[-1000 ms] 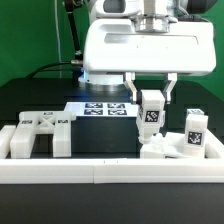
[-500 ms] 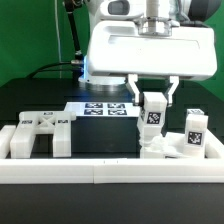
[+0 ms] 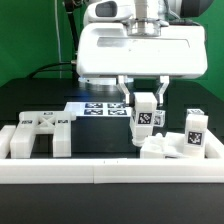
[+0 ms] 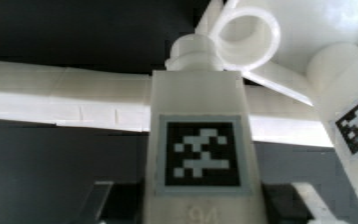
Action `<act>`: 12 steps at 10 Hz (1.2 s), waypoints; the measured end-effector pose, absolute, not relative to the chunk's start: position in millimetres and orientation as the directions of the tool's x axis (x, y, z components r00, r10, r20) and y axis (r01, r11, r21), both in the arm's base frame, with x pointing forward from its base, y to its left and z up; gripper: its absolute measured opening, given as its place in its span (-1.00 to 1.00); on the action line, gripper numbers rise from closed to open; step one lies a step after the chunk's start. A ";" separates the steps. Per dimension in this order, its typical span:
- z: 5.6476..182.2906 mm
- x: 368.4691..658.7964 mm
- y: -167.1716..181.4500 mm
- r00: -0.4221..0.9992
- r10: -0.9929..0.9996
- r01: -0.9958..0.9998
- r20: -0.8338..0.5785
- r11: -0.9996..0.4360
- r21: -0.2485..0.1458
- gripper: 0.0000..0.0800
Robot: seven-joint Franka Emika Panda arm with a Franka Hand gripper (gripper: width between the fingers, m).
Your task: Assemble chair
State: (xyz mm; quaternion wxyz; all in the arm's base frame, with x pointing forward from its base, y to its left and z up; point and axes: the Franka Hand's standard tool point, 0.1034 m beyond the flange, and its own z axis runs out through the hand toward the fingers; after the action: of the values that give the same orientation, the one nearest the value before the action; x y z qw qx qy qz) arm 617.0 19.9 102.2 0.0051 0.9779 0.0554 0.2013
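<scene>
Black tabletop before a green backdrop carried the loose parts, fenced at the front by a long white border rail. The two-finger gripper hung over the exterior view's right half, its fingers clamped from both sides on a chunky white plastic leg block with a black-and-white square tag. That block was off the table, long axis close to upright, tag facing the exterior camera. In the wrist view its far end carried a short rounded peg pointing away from the gripper, so downward. Directly below and slightly toward the exterior view's right lay a low white plastic chair part; the coming move seemed to turn on bringing peg and part into line along that upright axis. Whether the peg was already touching the part could not be told. A second tagged white block stood just beside it, and the marker board lay behind
</scene>
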 end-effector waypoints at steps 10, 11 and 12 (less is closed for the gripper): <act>97.2 613.3 34.9 0.913 0.119 0.121 0.389 -0.992 0.020 -0.27; 95.8 612.6 35.7 0.914 0.119 0.121 0.387 -0.992 0.019 -0.27; 96.2 613.7 39.3 0.914 0.118 0.122 0.387 -0.992 0.016 -0.27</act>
State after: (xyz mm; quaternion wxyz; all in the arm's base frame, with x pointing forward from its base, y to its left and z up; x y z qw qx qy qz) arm 613.7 39.3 96.2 -0.0043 0.9784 0.0613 0.1975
